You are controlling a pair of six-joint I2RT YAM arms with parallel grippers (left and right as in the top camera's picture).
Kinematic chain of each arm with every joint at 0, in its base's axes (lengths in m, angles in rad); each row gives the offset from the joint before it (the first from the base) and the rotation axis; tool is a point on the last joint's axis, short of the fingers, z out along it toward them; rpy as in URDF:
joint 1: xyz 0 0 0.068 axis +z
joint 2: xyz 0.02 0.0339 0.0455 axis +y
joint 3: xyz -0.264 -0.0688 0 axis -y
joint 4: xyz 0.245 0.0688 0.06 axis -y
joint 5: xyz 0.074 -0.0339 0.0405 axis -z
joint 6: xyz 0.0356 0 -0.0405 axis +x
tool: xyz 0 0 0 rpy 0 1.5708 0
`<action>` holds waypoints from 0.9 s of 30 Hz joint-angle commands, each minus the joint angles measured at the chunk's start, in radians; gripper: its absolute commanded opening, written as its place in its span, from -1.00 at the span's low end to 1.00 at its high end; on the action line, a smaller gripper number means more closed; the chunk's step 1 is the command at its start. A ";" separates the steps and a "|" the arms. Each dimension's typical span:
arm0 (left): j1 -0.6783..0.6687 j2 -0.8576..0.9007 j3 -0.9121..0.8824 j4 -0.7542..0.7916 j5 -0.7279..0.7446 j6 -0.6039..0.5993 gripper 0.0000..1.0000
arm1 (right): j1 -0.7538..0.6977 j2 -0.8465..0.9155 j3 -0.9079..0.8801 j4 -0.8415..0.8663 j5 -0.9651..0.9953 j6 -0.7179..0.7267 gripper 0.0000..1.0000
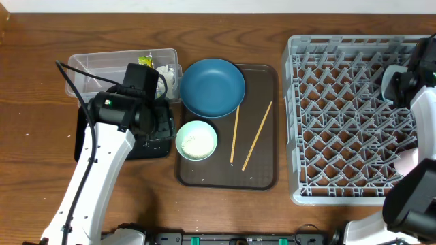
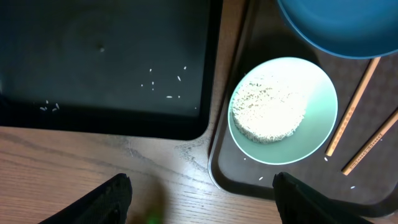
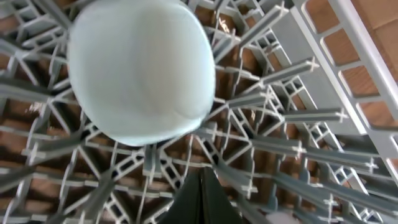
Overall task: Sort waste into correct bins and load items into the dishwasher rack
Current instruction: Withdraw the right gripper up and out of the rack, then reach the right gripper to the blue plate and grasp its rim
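Note:
My left gripper (image 2: 202, 202) hangs open and empty over bare table wood, just in front of the black tray (image 2: 93, 56), which holds a few loose rice grains (image 2: 166, 96). To its right, the pale-green bowl (image 2: 283, 111) with a mound of rice stands on the brown serving tray (image 1: 262, 173). Also on that tray are the dark-blue bowl (image 1: 212, 87) and two chopsticks (image 1: 257, 136). The clear tub (image 1: 88, 68) holds a white tissue (image 1: 167, 73) and a yellow-green wrapper (image 1: 146, 60). My right gripper (image 3: 202, 173) is shut and empty above the rack (image 1: 340, 102), next to an upturned light-blue bowl (image 3: 140, 71).
A pale pink object (image 1: 407, 161) shows in the rack beside the right arm. The left arm's wrist (image 1: 136, 95) covers part of the black tray and the tub. Bare wood lies left of and in front of the trays.

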 commanded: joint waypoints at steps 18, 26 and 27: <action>0.005 -0.006 0.002 -0.005 0.003 -0.001 0.54 | 0.203 -0.171 0.002 -0.254 -0.573 -0.027 -0.62; 0.005 -0.006 0.002 -0.022 0.003 -0.002 0.54 | 0.492 -0.162 0.002 -0.100 -0.554 -0.005 -0.25; 0.005 -0.006 0.002 -0.023 0.003 -0.002 0.54 | 0.523 -0.157 0.002 -0.069 -0.539 0.011 -0.20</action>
